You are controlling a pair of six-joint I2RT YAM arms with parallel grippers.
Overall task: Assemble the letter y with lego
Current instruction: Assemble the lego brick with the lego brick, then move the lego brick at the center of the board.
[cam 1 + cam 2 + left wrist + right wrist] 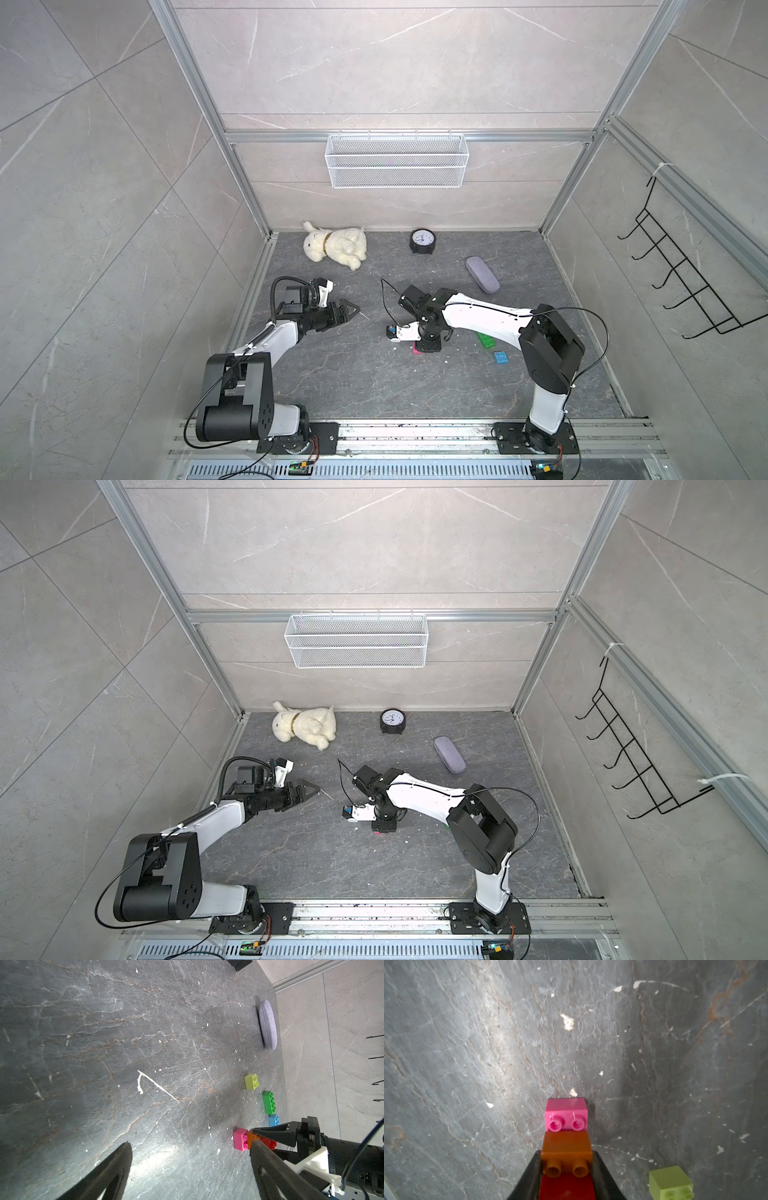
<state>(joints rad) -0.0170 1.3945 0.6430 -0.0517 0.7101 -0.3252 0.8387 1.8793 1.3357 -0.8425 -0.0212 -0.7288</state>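
The right gripper (566, 1156) pinches the stem (565, 1109) lengthwise, pink end leading — the green brick (269, 1102) lies toward the worktop's (374, 374) right edge, far from the spread left gripper (190, 1146).

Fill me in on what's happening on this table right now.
The right gripper is shut on a brick row: pink brick, orange brick and red brick joined, held low at the dark table. The left gripper hangs open and empty, off to the side. The yellow-green brick, long green brick and blue brick lie loose nearby, not yet joined, so the letter is only partly built.
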